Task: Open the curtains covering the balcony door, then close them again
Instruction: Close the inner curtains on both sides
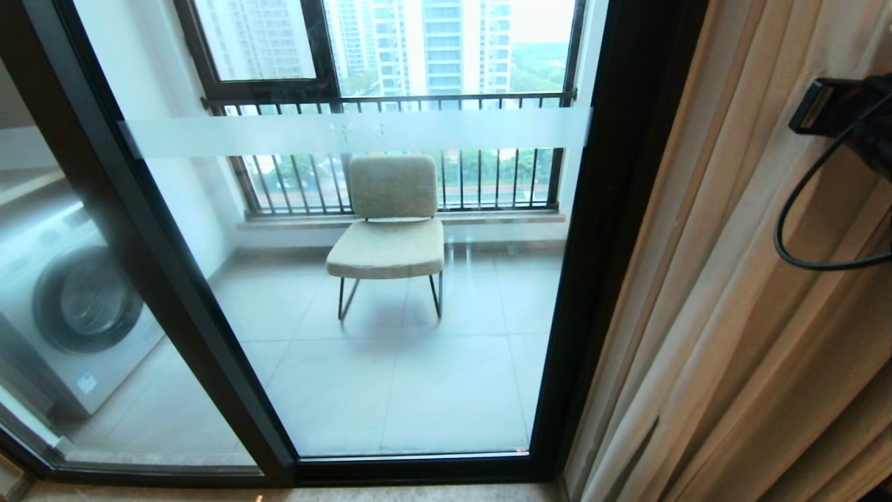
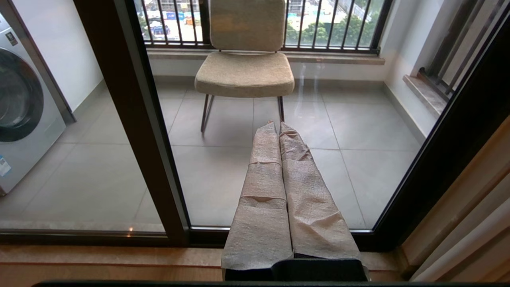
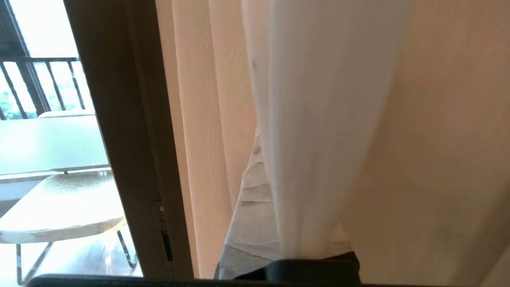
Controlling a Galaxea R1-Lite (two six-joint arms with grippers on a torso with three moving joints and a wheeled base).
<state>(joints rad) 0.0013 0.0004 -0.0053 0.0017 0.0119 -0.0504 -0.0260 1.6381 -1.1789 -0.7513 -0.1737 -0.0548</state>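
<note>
The right gripper [image 3: 259,167] is clenched on the curtains [image 1: 732,314] (sheer fold pinched) at frame right, beside the balcony door [image 1: 606,244]; the left gripper [image 2: 279,131] is clenched empty, low centre.

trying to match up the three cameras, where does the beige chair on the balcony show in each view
Head view: the chair sits centre, behind the balcony door's glass, in front of the window railing.
Left wrist view: the chair is at top centre, beyond the shut left pincer.
Right wrist view: the chair's backrest, most of its seat and its legs show at left to lower left, past the curtains.
Shared landmark: the balcony door's black frame.
</note>
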